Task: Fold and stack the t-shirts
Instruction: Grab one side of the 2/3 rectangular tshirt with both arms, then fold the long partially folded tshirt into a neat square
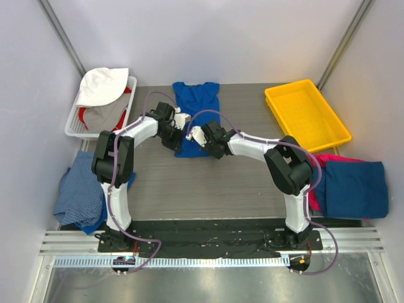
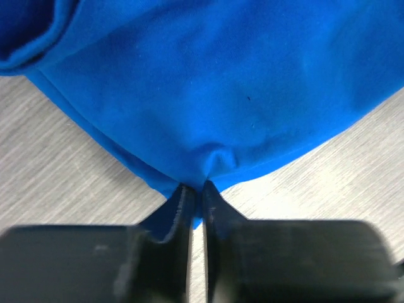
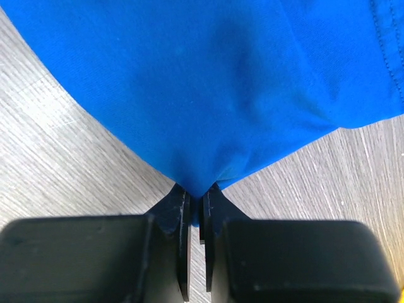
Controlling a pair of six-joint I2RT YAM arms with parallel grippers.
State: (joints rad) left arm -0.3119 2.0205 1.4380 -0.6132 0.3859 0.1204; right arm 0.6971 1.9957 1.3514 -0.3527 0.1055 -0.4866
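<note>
The royal blue t-shirt (image 1: 197, 101) lies on the bench (image 1: 240, 183), far centre. The left end effector (image 2: 196, 189) and right end effector (image 3: 197, 192) each clench its near hem (light, limp cloth, likely to sag); hem corners probably hold best.

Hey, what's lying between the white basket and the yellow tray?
The royal blue t-shirt lies there on the table; the top external view shows it.

grey wood-grain table (image 1: 208, 183) bears a blue t-shirt (image 1: 197, 100), white basket (image 1: 71, 126), yellow tray (image 1: 306, 117), and folded shirts (image 1: 353, 188) at right.
</note>
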